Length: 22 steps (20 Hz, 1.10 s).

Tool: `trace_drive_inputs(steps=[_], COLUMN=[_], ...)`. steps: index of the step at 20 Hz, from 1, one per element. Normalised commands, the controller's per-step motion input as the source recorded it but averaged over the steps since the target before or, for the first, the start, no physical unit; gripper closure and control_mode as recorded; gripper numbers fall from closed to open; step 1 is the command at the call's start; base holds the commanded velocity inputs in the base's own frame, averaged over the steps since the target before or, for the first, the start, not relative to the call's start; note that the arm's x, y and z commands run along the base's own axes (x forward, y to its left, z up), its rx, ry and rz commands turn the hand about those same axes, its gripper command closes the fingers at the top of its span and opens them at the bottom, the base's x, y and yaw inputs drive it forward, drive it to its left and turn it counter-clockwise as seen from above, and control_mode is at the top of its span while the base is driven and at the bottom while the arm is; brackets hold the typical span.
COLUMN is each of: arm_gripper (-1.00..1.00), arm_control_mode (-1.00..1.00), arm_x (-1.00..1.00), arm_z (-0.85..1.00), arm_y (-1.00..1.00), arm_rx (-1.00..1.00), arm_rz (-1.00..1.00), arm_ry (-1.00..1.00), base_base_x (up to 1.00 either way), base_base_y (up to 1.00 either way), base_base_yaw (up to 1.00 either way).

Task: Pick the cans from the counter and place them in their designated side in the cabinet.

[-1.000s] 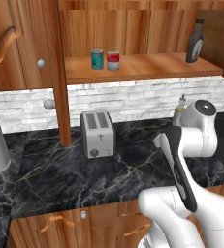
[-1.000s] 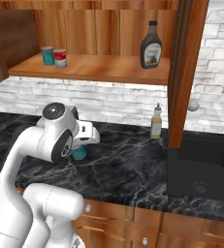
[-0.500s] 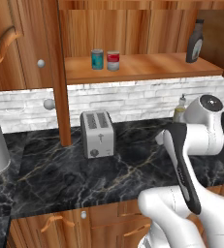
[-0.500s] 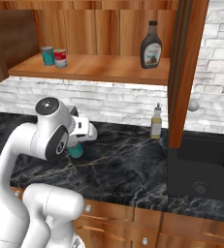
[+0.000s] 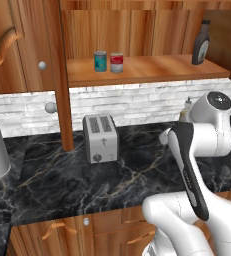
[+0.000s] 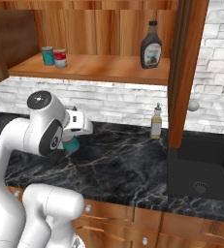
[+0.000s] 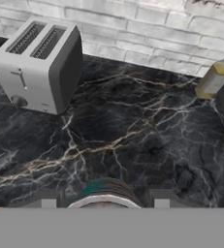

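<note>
Two cans (image 5: 109,62) shelved, labels unreadable

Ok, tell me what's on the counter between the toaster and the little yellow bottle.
Nothing. In the hand view the counter is bare marble between the toaster and the yellow bottle. The teal can sits in the gripper, off that stretch.

you have a black counter (image 5: 62,185) veined pale and gold, a grey toaster (image 5: 100,138), and warm brown cabinet (image 5: 152,67) wood. on the shelf stand a teal can (image 5: 100,61) and a red-and-pale can (image 5: 117,62); the bottle (image 6: 151,45) is dark with a grey label.
</note>
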Motion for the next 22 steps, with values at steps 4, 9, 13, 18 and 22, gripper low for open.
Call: trace_drive_inputs(steps=[4,9,13,18,22], arm_gripper=[1.0,1.0,1.0,1.0,1.0], arm_control_mode=[-1.0,-1.0,-1.0,-1.0,-1.0], arm_x=[0.0,-0.09,-0.07,0.0,0.0], arm_z=[0.24,0.24,0.24,0.2,0.21], arm_y=[0.11,0.08,0.09,0.09,0.05], arm_rx=[0.0,0.0,0.0,0.0,0.0], arm_rz=[0.0,0.0,0.0,0.0,0.0], arm_ry=[-0.05,-0.08,-0.08,-0.09,-0.08], base_base_x=[0.0,0.0,0.0,0.0,0.0], base_base_y=[0.0,0.0,0.0,0.0,0.0], base_base_yaw=[0.0,0.0,0.0,0.0,0.0])
